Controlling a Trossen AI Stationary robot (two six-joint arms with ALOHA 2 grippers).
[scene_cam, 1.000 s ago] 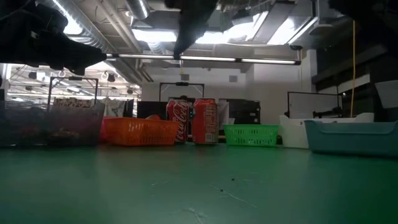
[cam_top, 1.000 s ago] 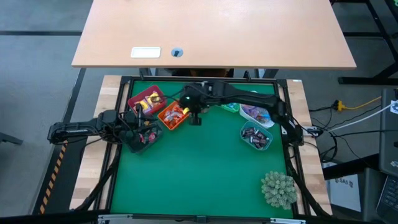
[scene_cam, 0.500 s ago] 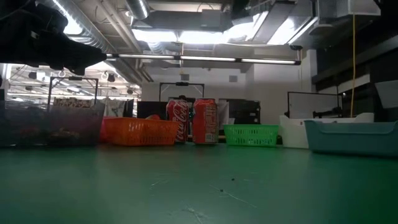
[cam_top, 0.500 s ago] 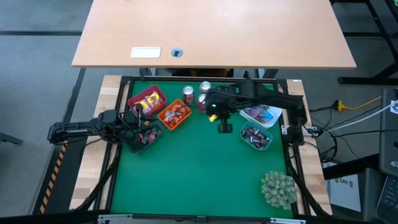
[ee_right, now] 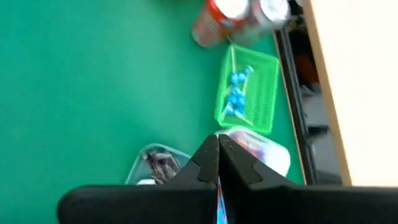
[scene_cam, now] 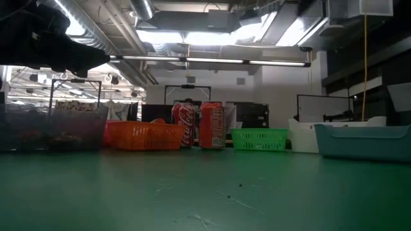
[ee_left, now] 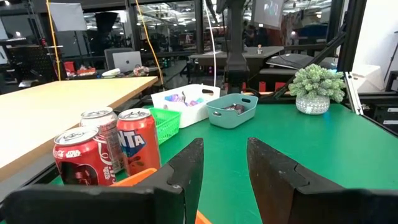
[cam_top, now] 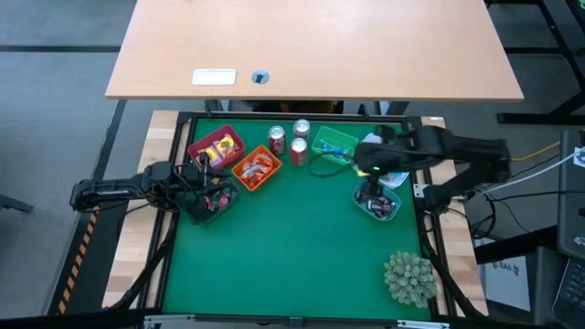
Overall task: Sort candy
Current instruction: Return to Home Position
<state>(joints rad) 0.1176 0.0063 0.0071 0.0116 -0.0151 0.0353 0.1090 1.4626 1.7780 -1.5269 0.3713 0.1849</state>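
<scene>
Taking the mat as a clock face seen from above, with the wooden desk at twelve, all the candy that showed lay in bins. Some was in the orange bin at eleven o'clock and some in the clear bin at nine to ten. Blue lollipops lay in the green bin at one, with more candy in the white bin at two and the grey bin at three. The right gripper hung above the white and grey bins, its fingers pressed together with something blue and pink seen between them, so the sorting looked unfinished and parking had to wait. To park well, that arm would best rise first and then fold back toward its base at three o'clock, fingers together, so that no link swept the bin rims or the cans at twelve. The plant at five lay well apart from that path. The left gripper sat at nine o'clock over the clear bin, fingers apart and empty. It too should lift straight up before drawing back, since a low sideways pull could catch that bin's wall and spill it. Slow, even motion would serve both arms.
</scene>
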